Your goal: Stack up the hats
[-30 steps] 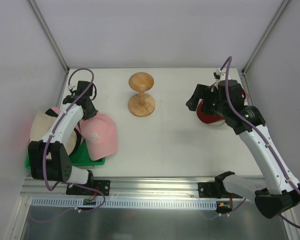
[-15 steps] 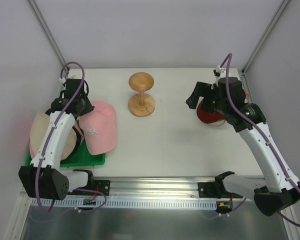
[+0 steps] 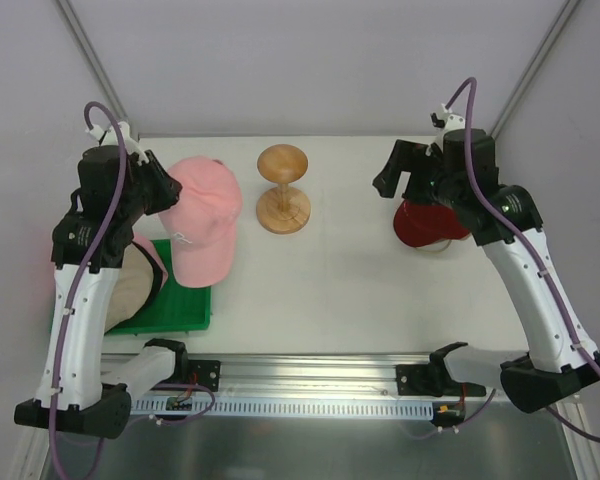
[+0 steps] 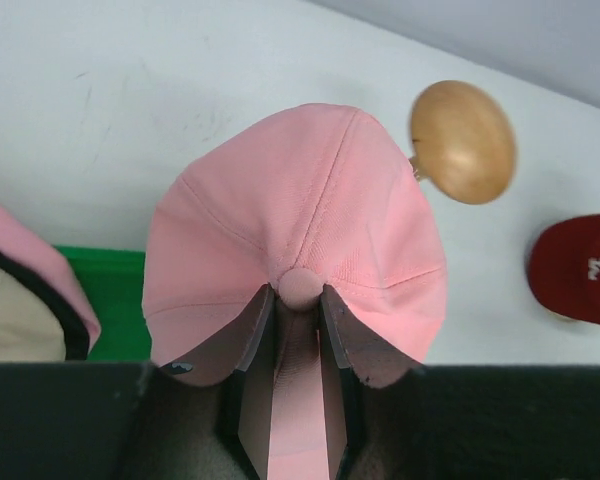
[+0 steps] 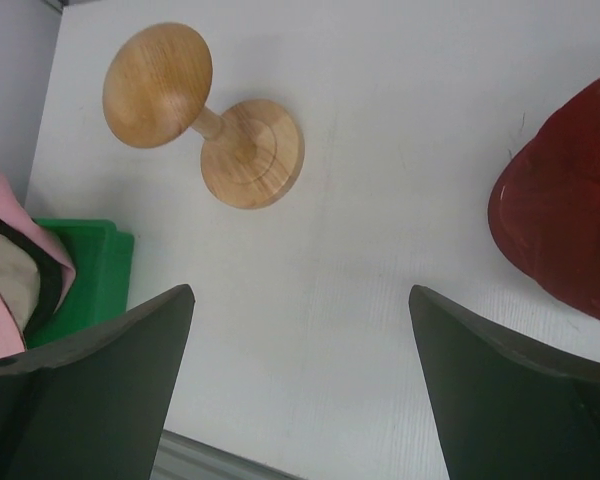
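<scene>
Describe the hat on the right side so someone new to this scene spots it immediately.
Find the wooden stand at the back middle of the table, then look right, partly under the right arm. The red cap lies there alone, the only dark red hat; the pink cap is in the left gripper.

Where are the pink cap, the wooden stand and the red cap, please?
Pink fabric baseball cap (image 3: pixel 208 193): top external view, crown.
Wooden mushroom-shaped stand (image 3: pixel 282 165): top external view, rounded top.
Red fabric baseball cap (image 3: pixel 422 230): top external view, crown.
</scene>
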`<state>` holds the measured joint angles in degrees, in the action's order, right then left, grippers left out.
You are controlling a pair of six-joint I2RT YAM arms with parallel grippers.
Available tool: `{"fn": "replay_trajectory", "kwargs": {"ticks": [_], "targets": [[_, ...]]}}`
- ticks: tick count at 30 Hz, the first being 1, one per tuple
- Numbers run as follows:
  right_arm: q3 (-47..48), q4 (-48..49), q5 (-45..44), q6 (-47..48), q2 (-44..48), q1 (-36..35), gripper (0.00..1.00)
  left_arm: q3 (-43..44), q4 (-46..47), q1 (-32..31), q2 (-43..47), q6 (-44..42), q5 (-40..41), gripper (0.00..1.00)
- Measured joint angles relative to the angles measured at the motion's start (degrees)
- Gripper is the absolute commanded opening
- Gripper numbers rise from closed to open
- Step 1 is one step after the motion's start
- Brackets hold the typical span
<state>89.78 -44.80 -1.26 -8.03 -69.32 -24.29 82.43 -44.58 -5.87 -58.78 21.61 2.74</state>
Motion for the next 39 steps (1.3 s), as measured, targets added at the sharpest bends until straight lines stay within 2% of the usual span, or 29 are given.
{"fn": "replay_trajectory", "kwargs": {"ticks": [4,5,11,15,22,26,35,39], "targets": [[6.14,-1.99,1.99,0.68,-2.23,2.69,0.95,6.75,-0.39,-3.45,0.0,-0.9,-3.5,0.0],[7.43,-2.08,3.26,0.63,-2.6,4.5,0.95,8.57,-0.09,-6.36,-0.24,-1.29,-4.07,0.0],[11.93,-2.51,14.58,-2.34,-4.13,21.33,0.95,18.95,4.52,-19.1,-5.97,-3.13,-6.82,0.0],[13.6,-2.29,21.92,-6.58,-4.44,30.88,0.95,20.26,12.48,-24.92,-11.3,-3.74,-10.1,0.0],[14.71,2.25,31.63,-16.48,-4.81,44.3,0.95,20.72,30.36,-28.63,-25.51,-2.97,-21.35,0.0],[14.73,3.5,33.77,-20.04,-5.57,46.16,0.95,26.18,39.45,-29.53,-36.63,-1.73,-29.64,0.0],[14.58,4.94,34.34,-21.99,-5.97,47.12,0.95,51.06,51.69,-33.2,-65.37,-0.37,-41.48,0.0],[14.62,5.18,34.25,-22.01,-6.86,47.65,0.95,53.72,56.63,-33.86,-72.43,2.19,-44.11,0.0]]}}
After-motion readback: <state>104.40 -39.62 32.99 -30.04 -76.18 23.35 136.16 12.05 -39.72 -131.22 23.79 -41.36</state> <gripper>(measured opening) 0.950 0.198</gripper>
